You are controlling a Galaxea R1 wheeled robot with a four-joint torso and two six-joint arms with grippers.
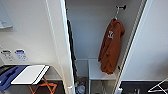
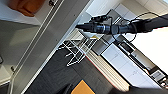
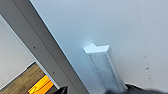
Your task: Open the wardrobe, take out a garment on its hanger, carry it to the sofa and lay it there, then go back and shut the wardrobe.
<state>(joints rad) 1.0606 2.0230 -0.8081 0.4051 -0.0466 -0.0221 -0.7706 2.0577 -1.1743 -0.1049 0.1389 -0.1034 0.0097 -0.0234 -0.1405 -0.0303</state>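
Observation:
The wardrobe [image 1: 85, 37] stands open, with both white doors swung out and its white interior showing. The orange garment [image 1: 111, 47] with a small white chest print hangs inside at the upper right, on the thin white hanger [image 1: 116, 12] whose hook sits on a dark peg. A corner of the garment [image 2: 27, 6] also shows in the left wrist view, beside the wardrobe's door edge [image 2: 57, 32]. In the right wrist view, a white door handle [image 3: 102, 65] is very close, with a dark edge of my right gripper [image 3: 140, 88] touching or just beside its foot.
A white shelf [image 1: 98, 71] sits below the garment, with small items [image 1: 80, 87] on the wardrobe floor. A white-topped folding table [image 1: 30, 73] with orange legs stands at the left. A white wire rack [image 2: 77, 51] stands on the dark floor at the right. A dark robot arm [image 2: 107, 27] crosses the left wrist view.

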